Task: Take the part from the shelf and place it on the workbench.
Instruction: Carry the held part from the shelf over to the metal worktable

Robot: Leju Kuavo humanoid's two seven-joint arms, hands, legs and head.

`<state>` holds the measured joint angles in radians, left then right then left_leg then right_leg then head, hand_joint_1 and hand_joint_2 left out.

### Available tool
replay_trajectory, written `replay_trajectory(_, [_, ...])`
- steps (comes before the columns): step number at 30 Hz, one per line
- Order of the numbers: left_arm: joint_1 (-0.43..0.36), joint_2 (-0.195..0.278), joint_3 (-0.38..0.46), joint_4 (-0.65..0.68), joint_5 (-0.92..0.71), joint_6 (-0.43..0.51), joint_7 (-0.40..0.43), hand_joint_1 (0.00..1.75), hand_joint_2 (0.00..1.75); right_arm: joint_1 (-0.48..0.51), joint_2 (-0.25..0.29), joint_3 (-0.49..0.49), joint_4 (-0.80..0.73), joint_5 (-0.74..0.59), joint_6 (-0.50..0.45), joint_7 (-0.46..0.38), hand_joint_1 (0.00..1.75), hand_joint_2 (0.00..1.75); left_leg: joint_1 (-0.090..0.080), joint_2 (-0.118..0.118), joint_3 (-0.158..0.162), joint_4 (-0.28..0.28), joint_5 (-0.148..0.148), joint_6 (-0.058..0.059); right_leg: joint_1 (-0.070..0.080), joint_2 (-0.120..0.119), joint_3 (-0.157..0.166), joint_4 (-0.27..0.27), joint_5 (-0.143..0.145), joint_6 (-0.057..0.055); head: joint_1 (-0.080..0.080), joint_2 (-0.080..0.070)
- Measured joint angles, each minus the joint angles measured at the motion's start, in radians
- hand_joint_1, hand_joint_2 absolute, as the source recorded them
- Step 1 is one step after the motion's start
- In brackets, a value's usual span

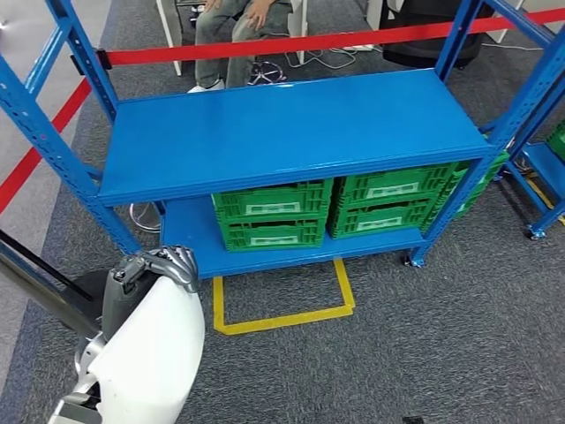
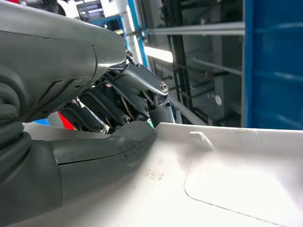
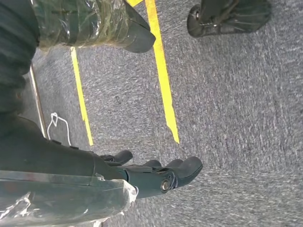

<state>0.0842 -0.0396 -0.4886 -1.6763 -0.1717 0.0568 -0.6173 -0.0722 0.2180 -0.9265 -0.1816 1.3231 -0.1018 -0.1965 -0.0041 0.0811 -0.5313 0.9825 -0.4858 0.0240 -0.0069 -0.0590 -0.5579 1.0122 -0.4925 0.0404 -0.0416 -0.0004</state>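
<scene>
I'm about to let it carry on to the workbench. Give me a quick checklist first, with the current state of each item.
1. Left hand grips the white part: ok.
2. Thumb pressed on the part: ok.
3. Part off the shelf: ok.
4. Right hand empty, fingers fairly straight above the carpet: ok.
5. Workbench in sight: cannot tell.
6. Person seated behind the shelf, beyond the red tape: ok.
</scene>
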Motion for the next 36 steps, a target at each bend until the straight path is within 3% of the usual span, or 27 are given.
replay_trajectory(1, [0.0, 0.001, 0.0, -0.001, 0.0, 0.0, 0.0, 1.75, 1.75, -0.001, 0.0, 0.0, 0.0, 0.0, 0.0, 0.0, 0.0, 1.75, -0.004, 0.008, 0.0, 0.002, -0.001, -0.004, 0.002, -0.008, 0.01, -0.02, 0.0, -0.005, -0.001, 0.0])
replay_trajectory(3, [0.0, 0.002, 0.001, -0.002, 0.0, 0.0, -0.001, 1.75, 1.75, 0.001, 0.0, 0.0, 0.0, 0.0, 0.0, -0.001, 0.0, 1.75, -0.006, 0.024, 0.0, 0.004, -0.002, -0.01, 0.003, 0.008, 0.008, -0.022, 0.003, -0.016, -0.004, 0.0])
replay_trajectory(5, [0.0, 0.002, 0.002, -0.004, 0.0, 0.0, -0.001, 1.75, 1.75, 0.003, 0.0, 0.0, 0.0, 0.0, 0.0, 0.0, 0.0, 1.75, -0.002, 0.001, -0.007, 0.027, -0.026, -0.02, -0.001, 0.028, 0.004, -0.023, 0.008, -0.027, -0.005, 0.0])
replay_trajectory(6, [0.0, 0.003, 0.003, -0.005, 0.0, 0.0, -0.002, 1.75, 1.75, 0.003, 0.0, 0.0, 0.0, 0.0, 0.001, 0.0, 0.0, 1.75, 0.001, -0.023, -0.023, 0.066, -0.054, -0.026, -0.003, 0.039, 0.002, -0.024, 0.012, -0.033, -0.007, 0.0])
replay_trajectory(8, [0.003, 0.005, 0.004, -0.007, 0.0, -0.002, -0.003, 1.75, 1.75, 0.001, 0.0, 0.0, 0.0, 0.0, 0.002, -0.001, 0.0, 1.75, 0.005, -0.064, -0.078, 0.196, -0.125, -0.032, -0.004, 0.061, -0.002, -0.023, 0.015, -0.039, -0.01, 0.0])
replay_trajectory(9, [0.005, 0.005, 0.004, -0.007, 0.0, -0.002, -0.003, 1.75, 1.75, 0.001, 0.0, 0.0, 0.0, 0.0, 0.002, -0.001, 0.0, 1.75, 0.006, -0.07, -0.106, 0.257, -0.149, -0.033, -0.004, 0.073, -0.004, -0.023, 0.016, -0.041, -0.01, 0.0])
replay_trajectory(10, [0.006, 0.006, 0.006, -0.007, 0.0, -0.003, -0.003, 1.75, 1.75, 0.002, 0.0, 0.0, 0.0, 0.0, 0.003, -0.001, 0.0, 1.75, 0.006, -0.071, -0.122, 0.293, -0.154, -0.032, -0.004, 0.086, -0.005, -0.023, 0.017, -0.041, -0.01, 0.0])
replay_trajectory(11, [0.007, 0.007, 0.007, -0.007, 0.0, -0.004, -0.003, 1.75, 1.75, 0.002, 0.0, 0.0, 0.0, 0.0, 0.003, 0.0, 0.0, 1.75, 0.006, -0.073, -0.122, 0.291, -0.137, -0.029, -0.003, 0.099, -0.005, -0.022, 0.018, -0.042, -0.01, 0.0])
replay_trajectory(12, [0.008, 0.008, 0.009, -0.008, 0.0, -0.004, -0.003, 1.75, 1.75, 0.003, 0.0, 0.0, 0.0, 0.0, 0.004, 0.0, 0.0, 1.75, 0.006, -0.078, -0.104, 0.251, -0.103, -0.025, -0.003, 0.113, -0.004, -0.021, 0.018, -0.041, -0.01, 0.0])
replay_trajectory(14, [0.008, 0.008, 0.011, -0.009, 0.0, -0.003, -0.004, 1.75, 1.75, 0.002, 0.0, 0.0, 0.0, -0.001, 0.005, 0.0, 0.0, 1.75, 0.007, -0.119, -0.046, 0.121, -0.026, -0.012, -0.002, 0.139, -0.003, -0.019, 0.019, -0.039, -0.009, 0.0])
replay_trajectory(15, [0.009, 0.008, 0.013, -0.01, 0.0, -0.002, -0.004, 1.75, 1.75, 0.001, 0.001, 0.0, 0.0, -0.002, 0.005, 0.0, 0.0, 1.75, 0.008, -0.142, -0.023, 0.068, -0.006, -0.007, -0.003, 0.151, -0.006, -0.017, 0.02, -0.035, -0.009, 0.0])
replay_trajectory(16, [0.01, 0.007, 0.015, -0.012, -0.001, 0.0, -0.004, 1.75, 1.75, 0.001, 0.001, 0.0, 0.0, -0.002, 0.005, -0.001, 0.0, 1.75, 0.008, -0.158, -0.011, 0.036, 0.001, -0.003, -0.004, 0.162, -0.012, -0.016, 0.023, -0.03, -0.01, 0.0])
replay_trajectory(18, [0.01, 0.005, 0.019, -0.015, -0.004, 0.003, -0.005, 1.75, 1.75, 0.003, 0.002, 0.0, 0.0, -0.002, 0.005, -0.001, 0.0, 1.75, 0.008, -0.153, -0.009, 0.018, -0.003, 0.0, -0.007, 0.182, -0.025, -0.017, 0.03, -0.016, -0.012, 0.0])
replay_trajectory(19, [0.01, 0.002, 0.02, -0.016, -0.006, 0.005, -0.005, 1.75, 1.75, 0.005, 0.002, 0.0, 0.0, -0.002, 0.005, -0.001, 0.0, 1.75, 0.01, -0.142, -0.009, 0.013, -0.002, 0.002, -0.007, 0.178, -0.032, -0.015, 0.029, -0.01, -0.012, 0.0])
replay_trajectory(21, [0.01, -0.004, 0.022, -0.019, -0.013, 0.01, -0.005, 1.75, 1.75, 0.006, 0.001, 0.0, 0.0, -0.002, 0.004, -0.001, 0.0, 1.75, 0.014, -0.116, -0.007, 0.004, 0.004, 0.008, -0.004, 0.134, -0.059, 0.028, 0.0, 0.0, -0.006, 0.0])
replay_trajectory(23, [0.012, -0.007, 0.024, -0.019, -0.019, 0.013, -0.006, 1.75, 1.75, 0.002, 0.001, 0.0, 0.0, -0.002, 0.004, -0.001, 0.0, 1.75, 0.012, -0.087, -0.007, 0.002, 0.004, 0.012, -0.003, 0.08, -0.119, 0.153, -0.066, 0.008, -0.001, 0.0])
replay_trajectory(25, [0.013, -0.008, 0.026, -0.019, -0.022, 0.015, -0.006, 1.75, 1.75, 0.001, 0.001, 0.0, 0.0, -0.002, 0.005, -0.001, 0.0, 1.75, 0.01, -0.058, -0.009, 0.003, 0.004, 0.013, -0.005, 0.067, -0.17, 0.267, -0.107, 0.013, -0.001, 0.0])
replay_trajectory(26, [0.013, -0.008, 0.026, -0.019, -0.023, 0.015, -0.006, 1.75, 1.75, 0.002, 0.001, -0.001, 0.0, -0.002, 0.005, -0.002, 0.0, 1.75, 0.01, -0.044, -0.009, 0.003, 0.003, 0.013, -0.005, 0.065, -0.169, 0.274, -0.101, 0.014, -0.001, 0.0])
replay_trajectory(27, [0.013, -0.008, 0.027, -0.019, -0.024, 0.016, -0.006, 1.75, 1.75, 0.004, 0.001, -0.001, 0.0, -0.002, 0.005, -0.001, 0.0, 1.75, 0.009, -0.032, -0.008, 0.003, 0.003, 0.012, -0.005, 0.061, -0.146, 0.237, -0.076, 0.013, -0.001, 0.0])
replay_trajectory(29, [0.012, -0.01, 0.028, -0.02, -0.026, 0.017, -0.006, 1.75, 1.75, 0.003, 0.001, -0.001, -0.001, -0.001, 0.005, -0.001, 0.0, 1.75, 0.006, -0.009, -0.004, 0.004, -0.001, 0.008, 0.0, 0.024, -0.062, 0.092, -0.016, 0.007, 0.0, 0.0])
replay_trajectory(31, [0.012, -0.012, 0.03, -0.02, -0.027, 0.018, -0.007, 1.75, 1.75, -0.003, 0.001, -0.001, -0.002, -0.001, 0.005, -0.001, 0.0, 1.75, -0.001, 0.01, -0.003, 0.007, -0.004, 0.001, 0.006, -0.01, -0.005, -0.007, 0.009, -0.004, -0.002, 0.0])
replay_trajectory(32, [0.012, -0.012, 0.03, -0.02, -0.028, 0.018, -0.007, 1.75, 1.75, -0.004, 0.001, -0.001, -0.002, 0.0, 0.005, -0.001, 0.0, 1.75, -0.004, 0.02, -0.002, 0.008, -0.004, -0.003, 0.008, -0.012, 0.001, -0.02, 0.008, -0.009, -0.002, 0.0])
replay_trajectory(34, [0.01, -0.013, 0.031, -0.02, -0.03, 0.018, -0.008, 1.75, 1.75, -0.002, 0.001, -0.001, -0.002, 0.0, 0.006, -0.001, 0.0, 1.75, -0.004, 0.033, -0.001, 0.011, -0.008, -0.01, 0.006, 0.009, -0.002, -0.022, 0.013, -0.019, -0.003, 0.0])
replay_trajectory(36, [0.007, -0.014, 0.032, -0.02, -0.031, 0.018, -0.009, 1.75, 1.75, 0.001, 0.001, -0.002, -0.002, -0.001, 0.006, -0.002, 0.0, 1.75, 0.001, -0.003, -0.013, 0.045, -0.039, -0.02, 0.001, 0.03, -0.003, -0.026, 0.02, -0.031, -0.006, 0.0])
